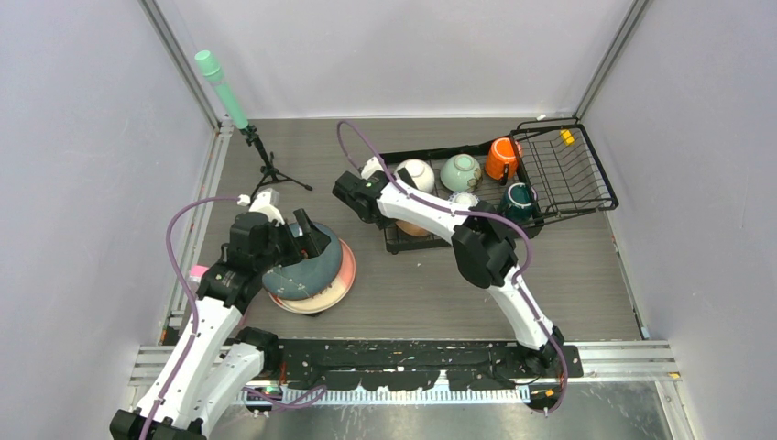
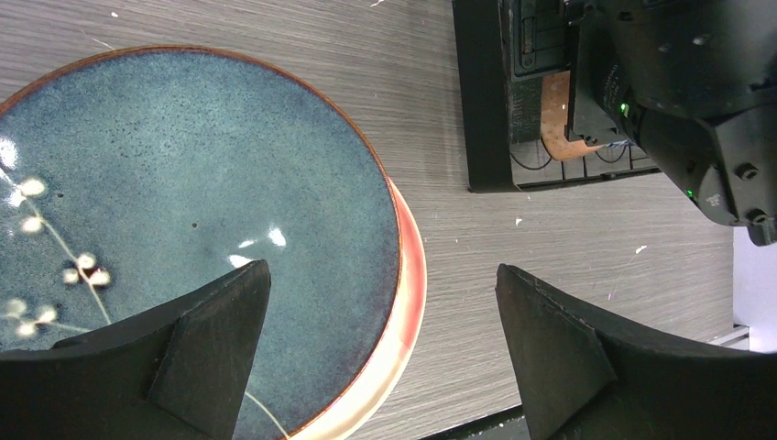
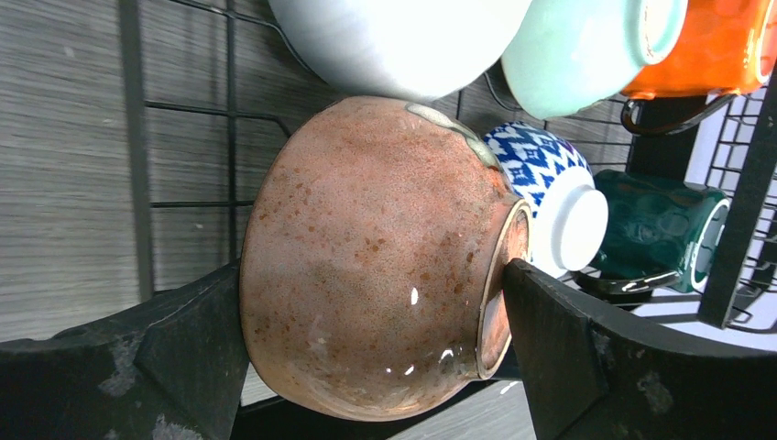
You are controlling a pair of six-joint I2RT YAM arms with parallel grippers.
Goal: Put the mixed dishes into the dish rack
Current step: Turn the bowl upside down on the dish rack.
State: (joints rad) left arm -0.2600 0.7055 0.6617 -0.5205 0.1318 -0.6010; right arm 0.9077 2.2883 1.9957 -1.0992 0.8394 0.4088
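Brown bowl between spread right fingers, on dish rack.

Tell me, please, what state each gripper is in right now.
Left gripper: open, empty, above the teal plate rim.
Right gripper: open, straddling the brown bowl; contact cannot be told.

**Both arms reach out, jaws spread wide**

The white-and-black left arm rises from the lower left of the overhead frame and bends toward centre-left. Its black two-finger left gripper points downward with the fingers far apart. The white-and-black right arm climbs from the lower right, folds at a black elbow and stretches up-left to mid-frame. Its black two-finger right gripper is likewise fully spread.
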